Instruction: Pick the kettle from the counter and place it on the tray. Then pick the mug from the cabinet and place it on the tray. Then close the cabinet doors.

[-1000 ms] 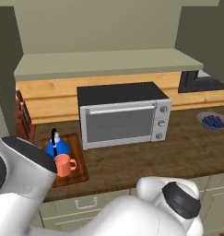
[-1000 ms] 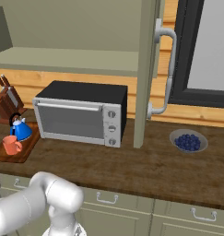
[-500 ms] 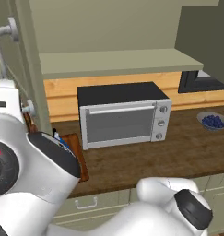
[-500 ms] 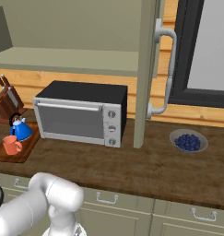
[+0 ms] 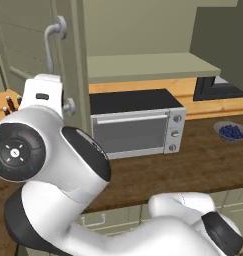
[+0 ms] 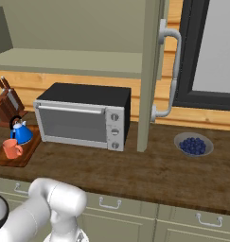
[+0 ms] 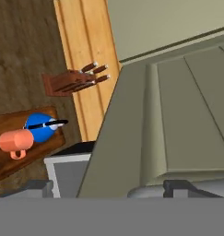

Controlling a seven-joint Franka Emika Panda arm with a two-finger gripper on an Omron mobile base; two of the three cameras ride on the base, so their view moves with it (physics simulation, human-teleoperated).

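You've got the glossy blue dome kettle (image 6: 21,134) and salmon-orange mug (image 6: 11,148) both sitting on the reddish-brown wooden tray (image 6: 24,154). The olive-green panelled cabinet door (image 7: 178,115) is right up against your hand camera, half swung. Can't tell if the gripper's fingers are apart or together.

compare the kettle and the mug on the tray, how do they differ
The kettle is glossy blue and dome-shaped; the mug is salmon-orange and cylindrical. The kettle carries a thin black handle arching over its top, while the mug has a loop handle on its side. On the tray the kettle stands nearer the knife block, the mug nearer the counter's front edge. Both are small, upright and standing side by side on the tray.
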